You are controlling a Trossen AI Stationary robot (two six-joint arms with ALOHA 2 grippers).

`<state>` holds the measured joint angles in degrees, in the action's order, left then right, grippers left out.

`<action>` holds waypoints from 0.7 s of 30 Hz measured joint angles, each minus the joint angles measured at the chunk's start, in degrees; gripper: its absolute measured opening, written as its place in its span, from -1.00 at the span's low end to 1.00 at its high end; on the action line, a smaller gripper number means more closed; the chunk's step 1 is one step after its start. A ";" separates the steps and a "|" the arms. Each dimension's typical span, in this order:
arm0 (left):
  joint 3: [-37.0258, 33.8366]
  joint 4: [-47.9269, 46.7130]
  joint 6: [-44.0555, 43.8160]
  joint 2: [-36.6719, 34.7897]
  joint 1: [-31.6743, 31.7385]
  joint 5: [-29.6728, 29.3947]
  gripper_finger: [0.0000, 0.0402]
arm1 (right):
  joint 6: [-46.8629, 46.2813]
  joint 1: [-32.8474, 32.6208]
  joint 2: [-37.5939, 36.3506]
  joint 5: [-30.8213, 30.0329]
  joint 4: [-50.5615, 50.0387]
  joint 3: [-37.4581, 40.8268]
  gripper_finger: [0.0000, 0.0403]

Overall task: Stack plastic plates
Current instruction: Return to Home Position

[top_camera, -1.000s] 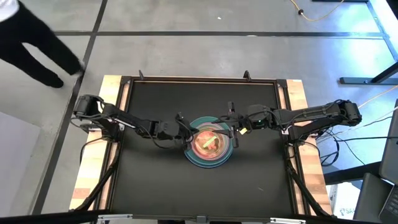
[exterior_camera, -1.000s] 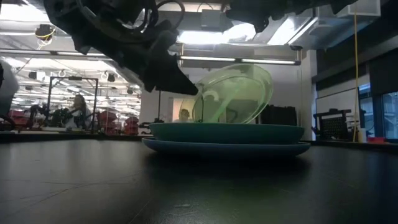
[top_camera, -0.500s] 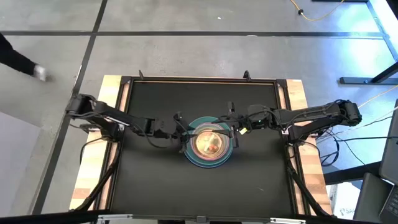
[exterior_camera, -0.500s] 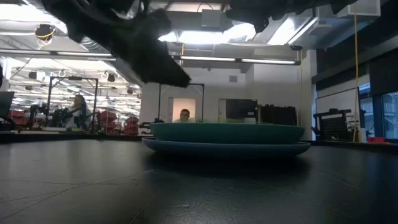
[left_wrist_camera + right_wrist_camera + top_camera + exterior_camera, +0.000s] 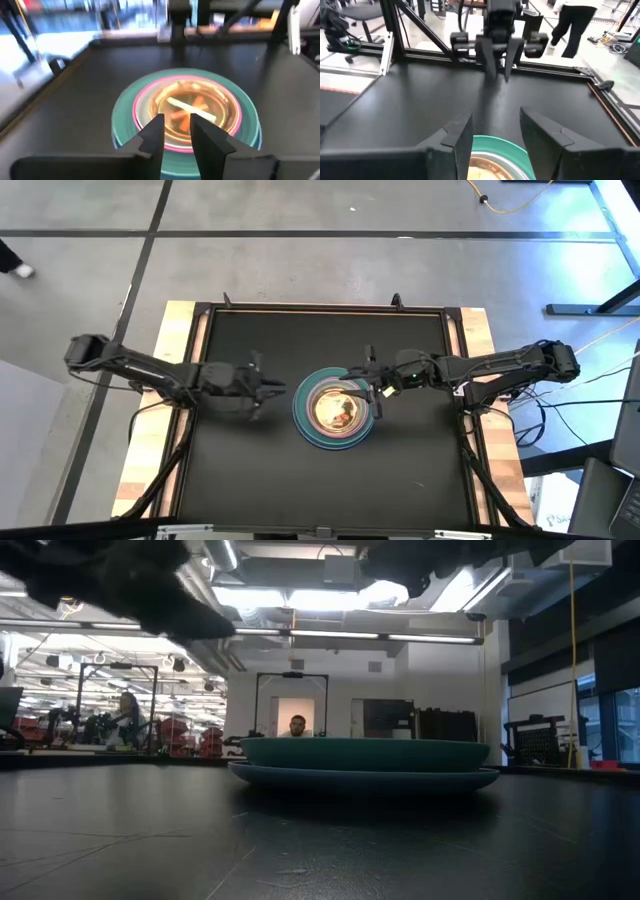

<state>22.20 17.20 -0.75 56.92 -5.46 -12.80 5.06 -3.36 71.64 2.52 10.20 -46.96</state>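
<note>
Black tabletop (image 5: 420, 470), and at its middle the plastic plates (image 5: 337, 408) sit nested in one stack: teal outermost, a pink rim inside it, orange-tinted dishes on top. Stacking looks finished to me, so I judge the step in hand is parking both arms. The left gripper (image 5: 274, 389) hangs apart from the stack, jaws narrowly parted and empty. The right gripper (image 5: 372, 383) hovers at the stack's rim, jaws wide and empty (it needs lifting away without clipping that rim). I can read no writing anywhere.

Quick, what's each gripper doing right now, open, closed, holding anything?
Left gripper: open a little, empty, left of the plate stack.
Right gripper: open wide, empty, at the stack's right edge.
</note>
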 joint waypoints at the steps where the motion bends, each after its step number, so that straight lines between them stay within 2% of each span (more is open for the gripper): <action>1: -2.41 2.73 1.52 -2.39 0.49 0.18 -0.60 | 0.61 0.00 0.00 -0.26 -0.26 0.00 -0.23; 5: -10.91 12.55 4.31 -12.10 3.34 -0.06 -0.70 | 0.99 0.15 -0.24 -2.01 -2.51 0.00 -0.26; 10: -18.41 11.48 2.01 -22.91 5.23 0.01 -0.80 | -0.66 0.00 -2.17 -1.95 -7.33 1.21 -0.50; 14: -20.52 9.73 -0.15 -29.29 5.03 0.08 -0.84 | -3.04 0.83 -5.38 -1.74 -6.78 7.15 -0.79; 17: -20.94 7.64 -0.76 -32.35 5.02 0.09 -0.84 | -3.60 2.36 -10.40 -1.94 -5.85 12.13 -0.96; 21: -20.90 7.22 -1.71 -33.97 5.02 0.09 -0.84 | -4.98 3.94 -19.48 -1.52 -2.90 17.66 -0.94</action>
<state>1.30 24.42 -2.46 22.95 -0.45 -12.71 0.08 0.58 52.16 1.00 7.30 -29.30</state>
